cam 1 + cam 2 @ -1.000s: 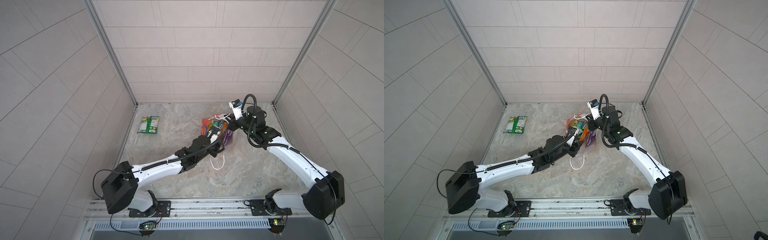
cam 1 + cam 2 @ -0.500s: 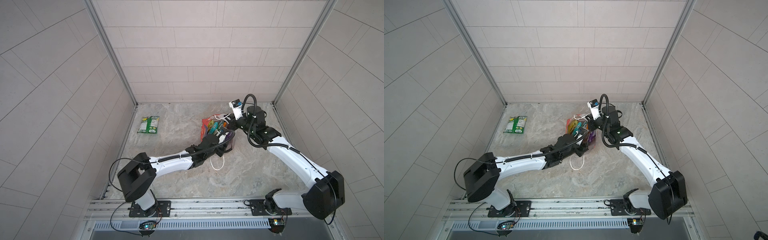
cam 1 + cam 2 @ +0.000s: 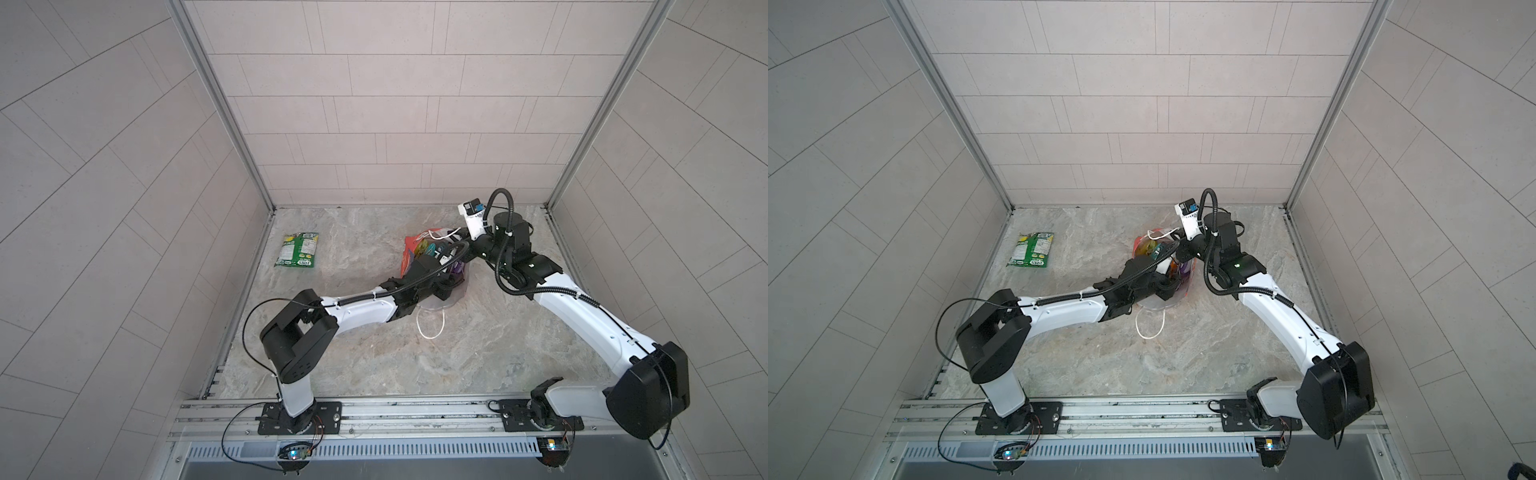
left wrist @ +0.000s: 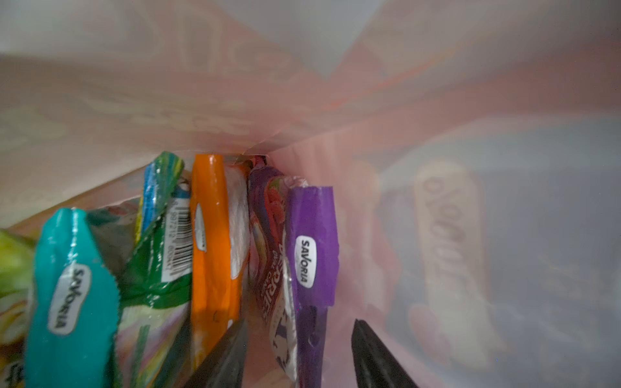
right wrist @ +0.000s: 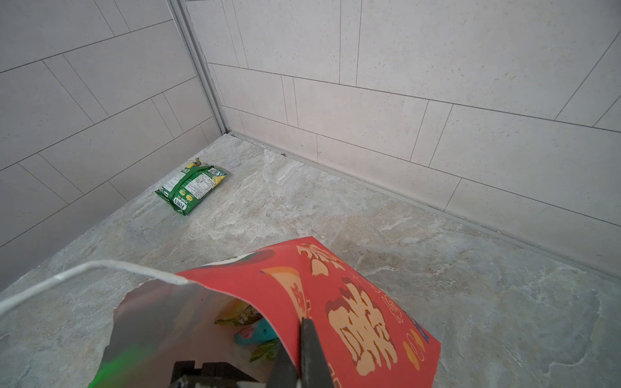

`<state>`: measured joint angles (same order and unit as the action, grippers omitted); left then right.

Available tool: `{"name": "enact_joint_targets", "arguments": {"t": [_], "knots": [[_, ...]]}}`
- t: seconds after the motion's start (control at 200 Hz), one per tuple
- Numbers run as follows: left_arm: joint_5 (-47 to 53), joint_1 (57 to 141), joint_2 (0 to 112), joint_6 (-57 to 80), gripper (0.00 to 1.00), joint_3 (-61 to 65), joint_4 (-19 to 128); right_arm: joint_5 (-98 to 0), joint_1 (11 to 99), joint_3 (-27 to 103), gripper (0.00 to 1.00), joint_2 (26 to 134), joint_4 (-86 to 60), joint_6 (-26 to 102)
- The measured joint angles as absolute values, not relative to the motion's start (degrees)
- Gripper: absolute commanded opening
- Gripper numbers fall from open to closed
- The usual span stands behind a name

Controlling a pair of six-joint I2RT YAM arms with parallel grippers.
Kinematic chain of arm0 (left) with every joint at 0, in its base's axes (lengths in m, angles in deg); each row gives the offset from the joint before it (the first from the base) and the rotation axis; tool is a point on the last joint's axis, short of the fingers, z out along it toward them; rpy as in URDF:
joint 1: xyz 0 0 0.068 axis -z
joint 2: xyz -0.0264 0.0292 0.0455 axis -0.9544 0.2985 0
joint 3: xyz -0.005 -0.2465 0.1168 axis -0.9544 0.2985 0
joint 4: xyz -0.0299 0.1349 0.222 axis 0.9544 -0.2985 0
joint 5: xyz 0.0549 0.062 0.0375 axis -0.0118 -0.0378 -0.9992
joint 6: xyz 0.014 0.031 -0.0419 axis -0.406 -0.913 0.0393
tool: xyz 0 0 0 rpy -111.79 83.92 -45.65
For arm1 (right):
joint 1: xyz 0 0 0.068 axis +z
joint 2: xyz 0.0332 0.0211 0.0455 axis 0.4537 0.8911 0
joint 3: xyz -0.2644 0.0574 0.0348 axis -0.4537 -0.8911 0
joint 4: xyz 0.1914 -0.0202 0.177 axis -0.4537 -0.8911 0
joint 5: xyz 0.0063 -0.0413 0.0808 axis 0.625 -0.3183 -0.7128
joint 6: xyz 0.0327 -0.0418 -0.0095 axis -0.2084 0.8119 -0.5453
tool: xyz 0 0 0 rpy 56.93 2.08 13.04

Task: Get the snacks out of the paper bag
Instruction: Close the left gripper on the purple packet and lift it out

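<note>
**Left gripper [image 4: 299, 322] in paper bag [image 3: 411, 243]; right gripper [image 5: 300, 339] clamped on bag wall**

In both top views the left arm [image 3: 361, 309] is stretched low into the bag mouth, and 1 green packet [image 3: 297, 249] lies well apart. Left wrist view: jaws are set apart around the purple packet [image 4: 312, 242]. Right wrist view: jaws are closed on the bag's red wall.

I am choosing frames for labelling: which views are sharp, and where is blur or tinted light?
Left wrist view: dim pink light inside the paper bag; the purple packet is sharp, the wall beside it blurred. Right wrist view: the green packet is sharp, the cord handle soft, green glow inside the bag. In both top views: even light.
</note>
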<state>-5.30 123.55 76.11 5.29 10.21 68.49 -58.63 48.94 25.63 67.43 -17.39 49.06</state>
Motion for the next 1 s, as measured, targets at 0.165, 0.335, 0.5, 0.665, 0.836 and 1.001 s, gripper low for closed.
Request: {"name": "enact_joint_targets", "arguments": {"t": [0.165,0.335,0.5,0.665,0.836,1.001], "knots": [[-5.5,123.5,78.6,4.6,0.58,8.2,68.6,-59.2,48.8,25.5,0.00,67.4,-17.3,48.6],[-6.7,123.5,80.2,3.3,0.58,7.0,69.0,-59.4,48.4,25.3,0.00,67.4,-16.5,48.1],[-7.9,123.5,81.9,2.2,0.55,6.5,70.0,-59.8,48.3,24.9,0.00,67.4,-15.6,47.5],[-8.3,123.1,84.3,1.4,0.44,6.0,70.5,-60.7,48.4,24.3,0.00,67.4,-14.7,46.8],[-8.1,122.7,85.3,1.2,0.28,5.9,70.9,-60.9,48.4,24.3,0.00,67.4,-14.6,46.6],[-8.0,122.6,85.2,1.2,0.12,5.9,71.3,-60.8,48.4,24.3,0.00,67.4,-14.6,46.7]]}}
